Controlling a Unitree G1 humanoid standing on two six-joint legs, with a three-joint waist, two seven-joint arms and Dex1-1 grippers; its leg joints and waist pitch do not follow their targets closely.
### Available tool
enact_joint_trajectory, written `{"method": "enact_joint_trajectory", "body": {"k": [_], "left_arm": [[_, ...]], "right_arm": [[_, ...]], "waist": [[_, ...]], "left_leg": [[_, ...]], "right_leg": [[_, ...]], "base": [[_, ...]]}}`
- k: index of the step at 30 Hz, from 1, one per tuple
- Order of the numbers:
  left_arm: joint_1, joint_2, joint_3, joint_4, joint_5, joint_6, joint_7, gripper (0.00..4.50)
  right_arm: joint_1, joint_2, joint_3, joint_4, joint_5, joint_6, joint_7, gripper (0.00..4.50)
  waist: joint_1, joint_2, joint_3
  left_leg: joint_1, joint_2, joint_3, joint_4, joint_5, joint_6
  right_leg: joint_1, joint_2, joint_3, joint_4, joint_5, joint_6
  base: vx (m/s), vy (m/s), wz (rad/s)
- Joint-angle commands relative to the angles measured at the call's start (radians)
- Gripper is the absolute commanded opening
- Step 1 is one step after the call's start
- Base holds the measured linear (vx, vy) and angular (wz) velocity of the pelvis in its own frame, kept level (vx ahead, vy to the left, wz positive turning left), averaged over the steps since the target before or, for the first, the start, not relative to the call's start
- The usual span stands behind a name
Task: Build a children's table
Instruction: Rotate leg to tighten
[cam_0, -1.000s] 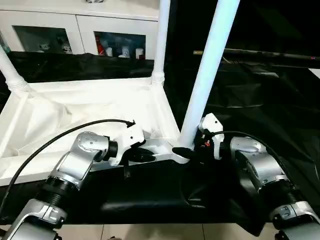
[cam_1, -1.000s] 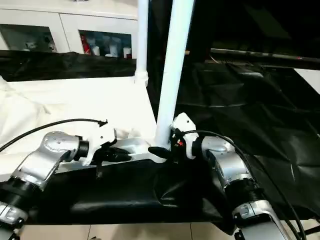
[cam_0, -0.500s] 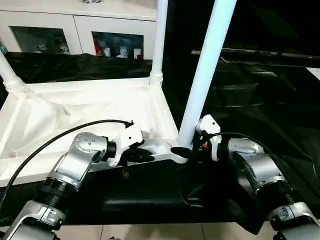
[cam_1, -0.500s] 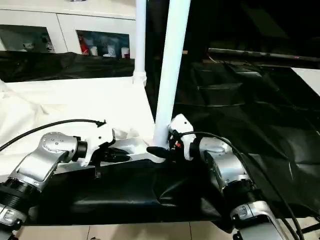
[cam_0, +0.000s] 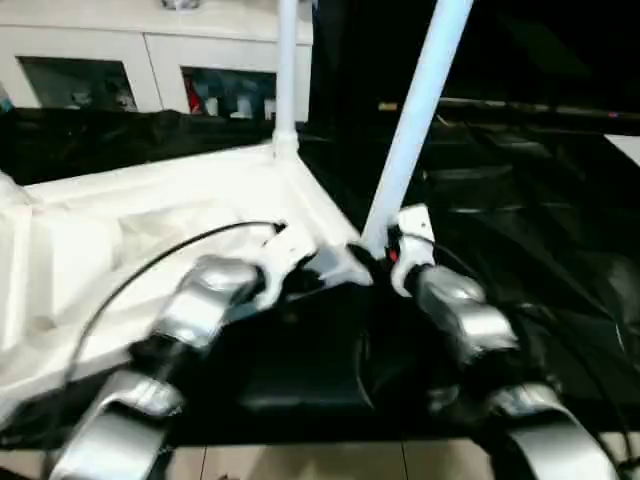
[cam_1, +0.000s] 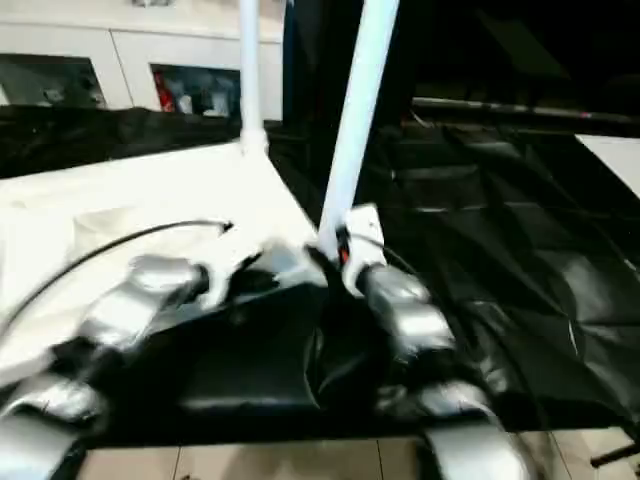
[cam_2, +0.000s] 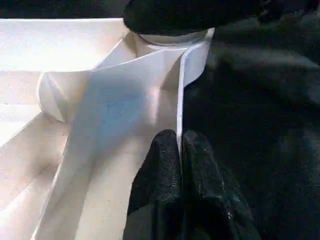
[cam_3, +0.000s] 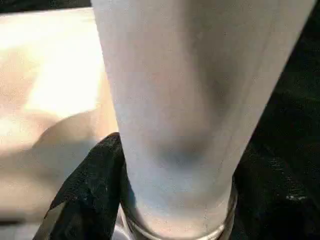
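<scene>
Two grippers at work on one corner of the children's table (cam_0: 150, 215), which lies upside down on the black-covered work table (cam_0: 560, 200), ribbed underside up.

Item: near-corner leg (cam_0: 415, 110). White, tapered, round; rises from the corner socket (cam_2: 172, 42) nearest the robot and leans slightly to the right of that socket. Appears seated or nearly so; depth of seating cannot be told.

Item: far-corner leg (cam_0: 287, 75). Stands upright in the socket beyond the near corner, toward the white glass-door cabinet (cam_0: 130, 80).

Item: right gripper (cam_3: 165, 205). Fingers spread around the foot of the near-corner leg just above the socket, one black finger (cam_3: 85, 185) pressed to its side. Likely placed low so a push or twist goes straight into the socket.

Item: left gripper (cam_2: 180, 165). Fingers pinched together on the thin rim of the tabletop just beside the near corner socket. Likely a brace, keeping the top from sliding or lifting while the leg is worked.

Item: black cloth. Wrinkled and bunched under the near corner; the top could slip on it.
</scene>
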Motion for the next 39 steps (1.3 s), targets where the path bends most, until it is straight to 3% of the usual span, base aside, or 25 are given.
{"method": "enact_joint_trajectory", "body": {"k": [1, 4, 5, 6, 7, 11, 12, 15, 17, 21, 24, 30, 39], "left_arm": [[-0.007, -0.021, 0.063, 0.032, -0.013, -0.007, 0.112, 0.00], [0.001, -0.026, 0.051, 0.027, -0.007, -0.017, 0.097, 0.00], [0.009, -0.025, 0.048, 0.021, -0.009, -0.022, 0.089, 0.00], [0.009, -0.025, 0.048, 0.021, -0.009, -0.022, 0.089, 0.00], [0.010, -0.024, 0.047, 0.020, -0.010, -0.024, 0.087, 0.00], [0.016, -0.019, 0.048, 0.023, -0.017, -0.042, 0.076, 0.00], [0.019, -0.012, 0.050, 0.025, -0.021, -0.051, 0.067, 0.00], [0.042, 0.018, 0.047, -0.009, -0.030, -0.076, 0.015, 0.00], [0.045, 0.023, 0.047, -0.014, -0.032, -0.076, 0.008, 0.00], [0.077, 0.067, 0.041, -0.061, -0.047, -0.095, -0.067, 0.00], [0.130, 0.128, 0.019, -0.144, -0.087, -0.140, -0.213, 0.00], [0.176, 0.196, -0.002, -0.252, -0.148, -0.103, -0.379, 0.00], [0.191, 0.218, -0.010, -0.296, -0.160, -0.084, -0.436, 0.00]], "right_arm": [[0.008, 0.025, -0.022, 0.082, 0.015, -0.012, -0.064, 2.68], [-0.013, 0.042, -0.026, 0.105, 0.003, -0.037, -0.067, 2.68], [-0.018, 0.047, -0.028, 0.111, 0.001, -0.050, -0.054, 2.68], [-0.018, 0.047, -0.028, 0.111, 0.001, -0.050, -0.054, 2.68], [-0.019, 0.048, -0.030, 0.111, 0.003, -0.059, -0.049, 3.23], [-0.028, 0.050, -0.040, 0.122, 0.012, -0.094, -0.020, 3.52], [-0.038, 0.041, -0.033, 0.135, 0.003, -0.135, 0.009, 3.64], [-0.013, -0.005, 0.006, 0.055, -0.007, -0.159, 0.151, 3.84], [-0.008, -0.013, 0.011, 0.040, -0.008, -0.159, 0.172, 3.95], [0.050, -0.111, 0.073, -0.094, -0.014, -0.121, 0.369, 4.39], [0.100, -0.234, 0.133, -0.181, -0.037, -0.101, 0.548, 4.39], [0.157, -0.338, 0.199, -0.309, -0.019, -0.030, 0.783, 4.39], [0.155, -0.330, 0.220, -0.313, -0.030, -0.023, 0.792, 4.39]], "waist": [[-0.001, 0.002, -0.061], [0.001, -0.001, -0.061], [0.001, -0.010, -0.063], [0.001, -0.006, -0.060], [0.001, -0.006, -0.059], [-0.002, -0.006, -0.058], [-0.004, -0.008, -0.058], [-0.005, -0.012, -0.058], [-0.006, -0.013, -0.059], [-0.007, -0.016, -0.060], [-0.002, -0.014, -0.060], [0.003, -0.012, -0.058], [0.007, -0.013, -0.057]], "left_leg": [[-0.004, 0.024, -0.004, -0.069, -0.155, -0.006], [-0.010, 0.022, -0.002, -0.068, -0.117, 0.014], [-0.012, 0.022, -0.001, -0.066, -0.103, 0.025], [-0.012, 0.022, -0.001, -0.067, -0.104, 0.032], [-0.010, 0.022, 0.000, -0.068, -0.110, 0.033], [-0.013, 0.023, -0.001, -0.069, -0.131, 0.035], [-0.012, 0.024, -0.001, -0.069, -0.138, 0.033], [-0.016, 0.024, -0.002, -0.068, -0.129, 0.048], [-0.019, 0.024, -0.001, -0.065, -0.106, 0.060], [-0.019, 0.022, 0.000, -0.062, -0.077, 0.087], [-0.017, 0.026, -0.001, -0.061, -0.065, 0.101], [-0.013, 0.029, 0.001, -0.062, -0.083, 0.102], [-0.013, 0.028, 0.001, -0.063, -0.085, 0.077]], "right_leg": [[0.050, -0.075, 0.062, -0.085, -0.260, -0.130], [0.055, -0.073, 0.063, -0.077, -0.174, -0.138], [0.058, -0.074, 0.062, -0.073, -0.160, -0.142], [0.056, -0.075, 0.062, -0.076, -0.168, -0.142], [0.055, -0.074, 0.062, -0.077, -0.178, -0.140], [0.056, -0.076, 0.062, -0.081, -0.220, -0.133], [0.053, -0.076, 0.060, -0.084, -0.235, -0.131], [0.058, -0.077, 0.060, -0.082, -0.234, -0.128], [0.059, -0.076, 0.061, -0.079, -0.206, -0.134], [0.061, -0.073, 0.060, -0.076, -0.169, -0.146], [0.061, -0.073, 0.060, -0.074, -0.155, -0.155], [0.057, -0.070, 0.061, -0.072, -0.151, -0.177], [0.056, -0.071, 0.062, -0.073, -0.169, -0.178]], "base": [[0.000, 0.000, 0.00], [0.000, 0.000, 0.00], [0.000, 0.000, 0.00], [0.000, 0.000, 0.00], [0.000, 0.000, 0.00], [0.000, 0.000, 0.00], [0.000, 0.000, 0.00], [0.000, 0.000, 0.00], [0.000, 0.000, 0.00], [0.000, 0.000, 0.00], [0.000, 0.000, 0.00], [0.000, 0.000, 0.00], [0.000, 0.000, 0.00]]}}
